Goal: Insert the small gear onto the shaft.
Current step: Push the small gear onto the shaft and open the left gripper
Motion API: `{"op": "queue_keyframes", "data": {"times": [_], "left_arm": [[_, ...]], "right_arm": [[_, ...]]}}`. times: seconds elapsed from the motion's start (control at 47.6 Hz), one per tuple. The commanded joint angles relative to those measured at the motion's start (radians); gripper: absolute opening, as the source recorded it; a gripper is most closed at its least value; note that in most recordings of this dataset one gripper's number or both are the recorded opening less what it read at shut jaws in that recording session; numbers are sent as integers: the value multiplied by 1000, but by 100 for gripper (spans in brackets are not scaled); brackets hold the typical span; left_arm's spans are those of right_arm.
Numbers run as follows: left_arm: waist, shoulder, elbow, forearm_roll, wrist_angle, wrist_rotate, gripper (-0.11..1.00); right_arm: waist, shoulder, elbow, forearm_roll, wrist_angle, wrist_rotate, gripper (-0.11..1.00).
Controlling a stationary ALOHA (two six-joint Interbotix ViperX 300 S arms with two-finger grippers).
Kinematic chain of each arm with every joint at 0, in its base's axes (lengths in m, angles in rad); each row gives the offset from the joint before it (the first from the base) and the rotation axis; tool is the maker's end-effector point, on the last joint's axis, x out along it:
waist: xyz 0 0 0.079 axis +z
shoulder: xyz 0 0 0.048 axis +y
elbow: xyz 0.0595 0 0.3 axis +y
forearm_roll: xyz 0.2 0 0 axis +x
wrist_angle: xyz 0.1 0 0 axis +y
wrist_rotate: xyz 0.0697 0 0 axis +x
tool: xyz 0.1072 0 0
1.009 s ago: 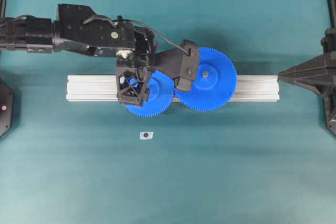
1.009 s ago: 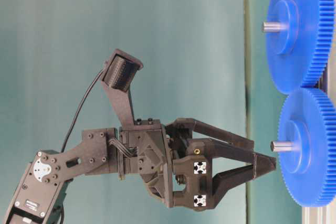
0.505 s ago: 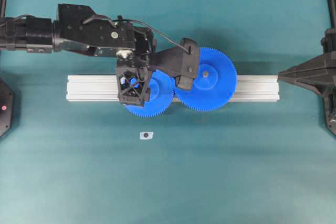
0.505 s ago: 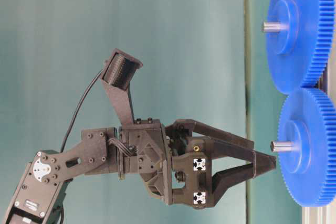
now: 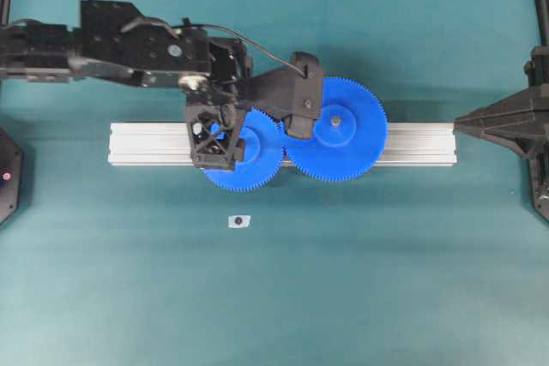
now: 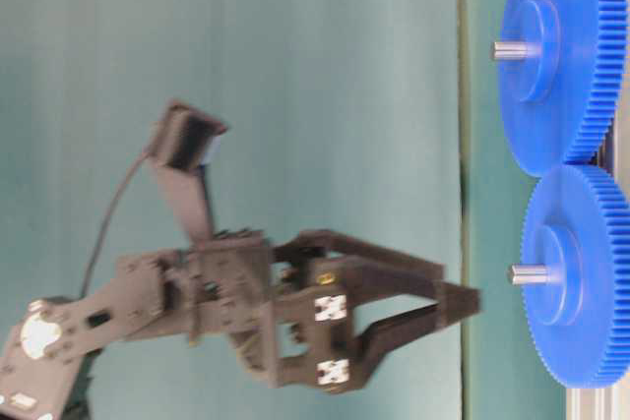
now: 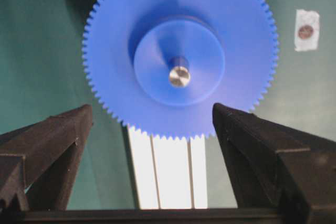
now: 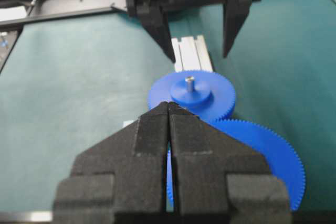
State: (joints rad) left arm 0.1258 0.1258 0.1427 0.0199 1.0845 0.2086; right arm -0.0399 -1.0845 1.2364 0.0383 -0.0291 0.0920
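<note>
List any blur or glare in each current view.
Table-level view: the left pincer and its arm are motion-blurred, the gears sharp. Left wrist view: the small blue toothed plastic gear is slightly soft. Overhead view: the pale aluminium rail looks bright.

Blue small gear point(image 7: 178, 51), grey shaft point(image 7: 179, 75), teal table point(image 5: 343, 280).
</note>
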Motion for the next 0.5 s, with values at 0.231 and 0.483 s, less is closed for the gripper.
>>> {"op": "queue_keyframes", "data": {"times": [0.231,0.483], "left_arm": [[-3,-97,-28,2,25,-23,90],[-3,-143,-28,3,25,-57,90]], "right_arm": [[-3,6,-15,0,-5,9,-1],[-3,5,-15,0,-5,11,-1]]}}
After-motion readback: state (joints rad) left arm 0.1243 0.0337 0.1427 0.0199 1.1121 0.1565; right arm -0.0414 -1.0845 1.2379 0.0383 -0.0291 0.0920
